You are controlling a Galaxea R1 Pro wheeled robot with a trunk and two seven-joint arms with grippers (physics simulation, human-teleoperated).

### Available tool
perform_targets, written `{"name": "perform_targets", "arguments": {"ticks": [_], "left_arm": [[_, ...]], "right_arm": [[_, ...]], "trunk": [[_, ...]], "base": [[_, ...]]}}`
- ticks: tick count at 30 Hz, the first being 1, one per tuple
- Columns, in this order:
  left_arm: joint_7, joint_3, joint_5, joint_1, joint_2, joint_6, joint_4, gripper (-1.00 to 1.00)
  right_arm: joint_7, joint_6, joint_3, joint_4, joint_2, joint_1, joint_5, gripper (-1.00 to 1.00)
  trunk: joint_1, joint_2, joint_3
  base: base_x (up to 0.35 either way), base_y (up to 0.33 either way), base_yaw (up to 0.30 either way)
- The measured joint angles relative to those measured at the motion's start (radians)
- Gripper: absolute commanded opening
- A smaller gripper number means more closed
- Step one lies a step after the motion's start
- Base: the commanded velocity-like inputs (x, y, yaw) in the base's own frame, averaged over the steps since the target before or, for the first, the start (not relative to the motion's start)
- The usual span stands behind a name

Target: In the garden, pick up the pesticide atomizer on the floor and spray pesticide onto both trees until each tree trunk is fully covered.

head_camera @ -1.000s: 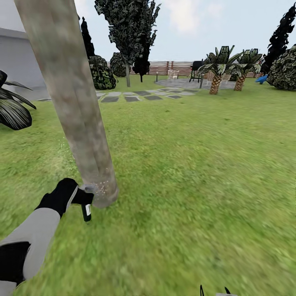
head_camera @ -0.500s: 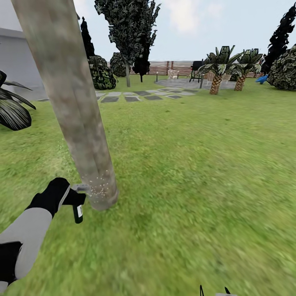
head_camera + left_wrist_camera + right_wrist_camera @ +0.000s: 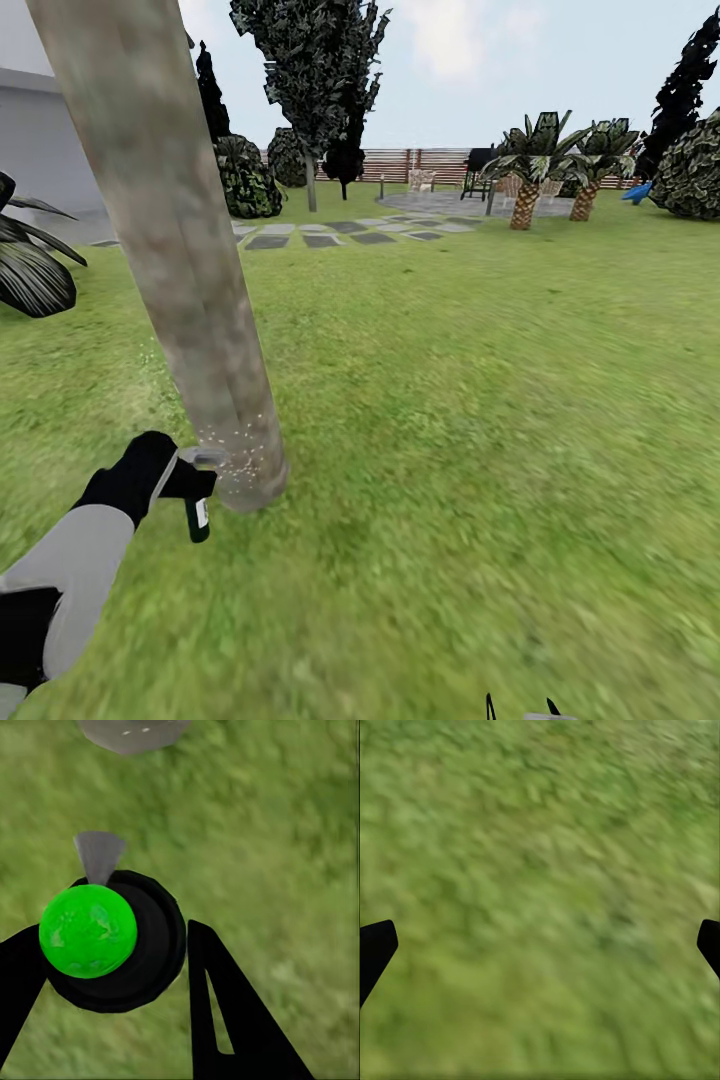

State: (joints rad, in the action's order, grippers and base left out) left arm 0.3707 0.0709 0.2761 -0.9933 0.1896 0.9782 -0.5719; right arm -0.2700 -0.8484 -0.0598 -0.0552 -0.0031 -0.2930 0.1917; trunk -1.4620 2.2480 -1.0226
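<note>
1. One leaning tree trunk (image 3: 175,250) of blotchy grey-beige bark rises from the grass (image 3: 480,420) at the left of the head view, its base planted just beside the left gripper (image 3: 185,478).
2. Closed around the pesticide atomizer (image 3: 197,500), the left gripper holds the small black bottle by its upper part, with the white label low on the body and the grey trigger head pointing at the trunk's foot.
3. Fine whitish-yellow specks of pesticide (image 3: 240,445) dot the lowest stretch of the trunk, next to the nozzle.
4. From the left wrist camera, the bottle (image 3: 131,945) sits between the two black fingers (image 3: 225,1012), a bright green ball (image 3: 88,931) lies over its top, the grey nozzle (image 3: 99,855) points toward the trunk base (image 3: 133,731), which carries a few pale dots.
5. Spread wide, the right gripper (image 3: 540,945) shows only its black fingertips (image 3: 375,945) at the edges of its own camera, above blurred lawn.
6. Farther off stand a second tree (image 3: 315,70) with a dark crown, grey stepping stones (image 3: 330,235), two small palms (image 3: 555,165), a slatted wooden fence (image 3: 420,165) and part of a white house (image 3: 45,140).
</note>
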Motion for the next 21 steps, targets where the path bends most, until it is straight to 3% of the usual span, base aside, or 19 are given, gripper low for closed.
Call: {"name": "perform_targets", "arguments": {"ticks": [2, 5, 9, 10, 13, 17, 21], "left_arm": [[-0.001, -0.002, 0.008, -0.002, -0.004, -0.001, 0.0, -1.0], [-0.001, -0.002, 0.017, -0.004, 0.018, -0.002, 0.0, -1.0], [0.002, 0.002, 0.022, -0.006, 0.099, -0.003, 0.0, -1.0], [0.002, 0.0, 0.01, -0.005, 0.102, -0.001, 0.0, -1.0], [0.001, -0.001, 0.002, -0.006, 0.095, 0.001, -0.001, -1.0], [0.0, -0.002, -0.002, -0.014, 0.041, 0.007, -0.002, -1.0], [-0.001, -0.003, 0.01, -0.025, 0.038, 0.006, -0.003, -1.0]], "right_arm": [[0.0, 0.0, 0.0, 0.0, 0.0, 0.0, 0.0, 1.0], [0.0, 0.0, 0.0, 0.0, 0.0, 0.0, 0.0, 1.0], [0.0, 0.0, 0.0, 0.0, 0.0, 0.0, 0.0, 1.0], [0.0, 0.0, 0.0, 0.0, 0.0, 0.0, 0.0, 1.0], [0.0, 0.0, 0.001, 0.0, 0.0, 0.0, 0.0, 1.0], [0.0, 0.0, 0.0, 0.0, 0.0, 0.0, 0.0, 1.0], [0.0, 0.0, 0.0, 0.0, 0.0, 0.0, 0.0, 1.0]], "trunk": [[0.0, 0.0, 0.0], [0.0, 0.0, 0.0], [0.0, 0.0, 0.0], [0.0, 0.0, 0.0], [0.0, 0.0, 0.0], [0.0, 0.0, 0.0], [0.0, 0.0, 0.0]], "base": [[0.0, 0.0, 0.0], [0.0, 0.0, 0.0], [0.0, 0.0, 0.0], [0.0, 0.0, 0.0], [0.047, 0.0, 0.0], [0.17, 0.0, 0.0], [0.016, 0.0, 0.0]]}}
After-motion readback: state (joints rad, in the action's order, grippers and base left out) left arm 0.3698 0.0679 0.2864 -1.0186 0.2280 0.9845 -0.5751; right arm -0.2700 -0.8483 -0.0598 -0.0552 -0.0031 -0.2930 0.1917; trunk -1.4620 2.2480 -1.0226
